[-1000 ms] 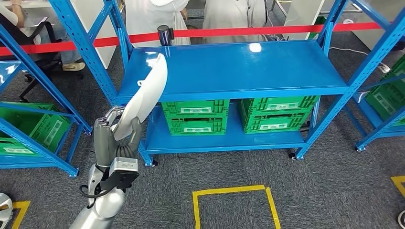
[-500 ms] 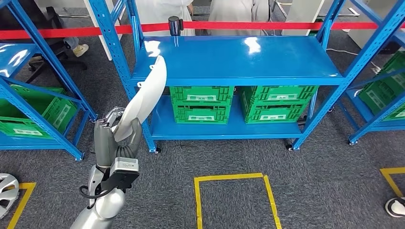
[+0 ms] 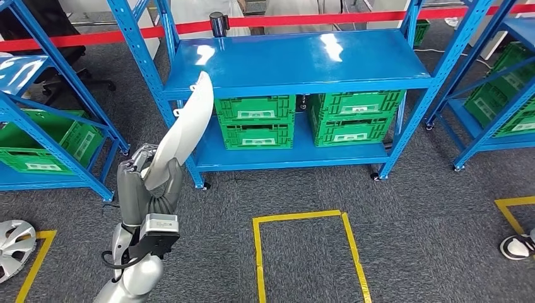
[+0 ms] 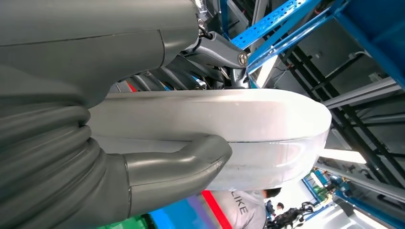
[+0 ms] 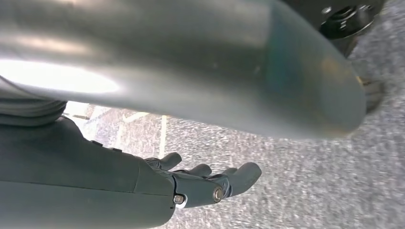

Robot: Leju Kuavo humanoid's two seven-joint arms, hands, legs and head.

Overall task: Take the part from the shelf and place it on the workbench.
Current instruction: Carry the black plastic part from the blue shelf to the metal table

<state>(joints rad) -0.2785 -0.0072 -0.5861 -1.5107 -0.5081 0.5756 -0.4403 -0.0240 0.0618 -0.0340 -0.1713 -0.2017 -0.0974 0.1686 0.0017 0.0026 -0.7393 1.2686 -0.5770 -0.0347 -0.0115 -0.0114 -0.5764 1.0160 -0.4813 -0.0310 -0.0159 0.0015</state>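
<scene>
One white part clamped upright in the left robot hand, right robot hand empty.

So the blue rack sits dead centre, top shelf glossy with light glare on it. Two stacks of green crates sit side by side on its bottom shelf, white labels facing out. A red barrier tape runs right behind the rack, hung off a black post at its back left corner. More blue racks holding green crates stand on either side of it. On the grey carpet in front of the rack there's a yellow tape rectangle. A silver wheel cover lies on the floor way off to the rack's front left, and a shoe pokes in at the front right.
</scene>
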